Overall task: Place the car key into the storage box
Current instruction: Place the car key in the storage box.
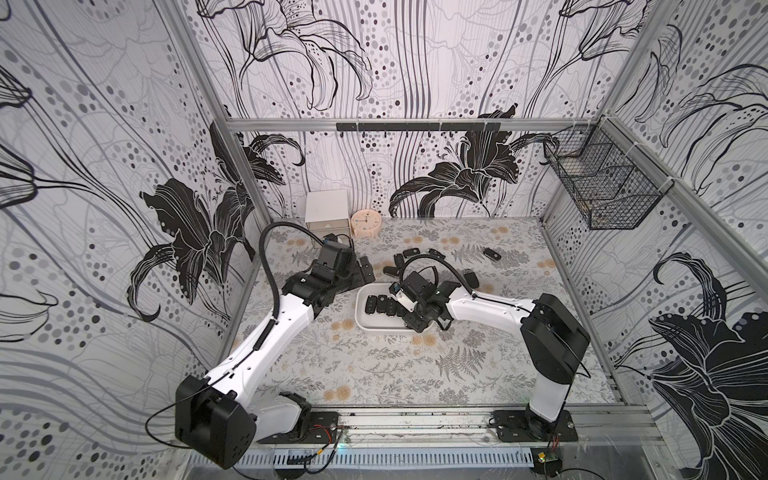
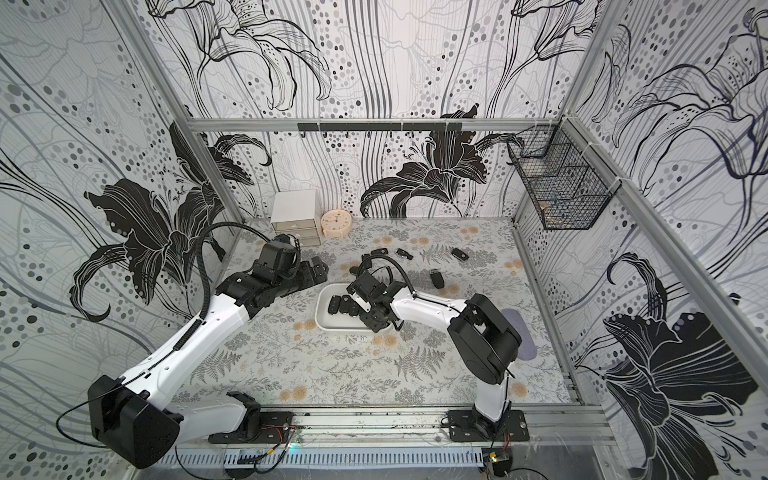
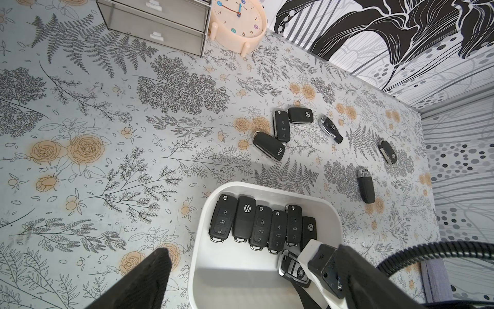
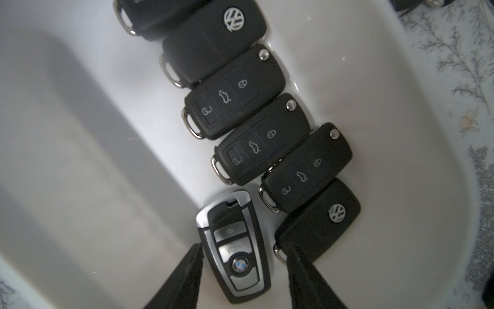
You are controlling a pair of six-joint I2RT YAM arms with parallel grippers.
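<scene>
Floral tabletop [image 1: 374, 365] bears storage box [image 1: 360, 316] with car key [image 4: 234, 248] inside.

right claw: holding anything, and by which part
Nothing looks held: the right claw straddles the silver-and-black BMW key fob lying in the white plastic tray, gap beside one finger.

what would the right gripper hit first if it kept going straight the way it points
Probably the BMW key lying between its jaws, or the storage box floor beside it: the right gripper points down into the box. Depth is unclear.
</scene>
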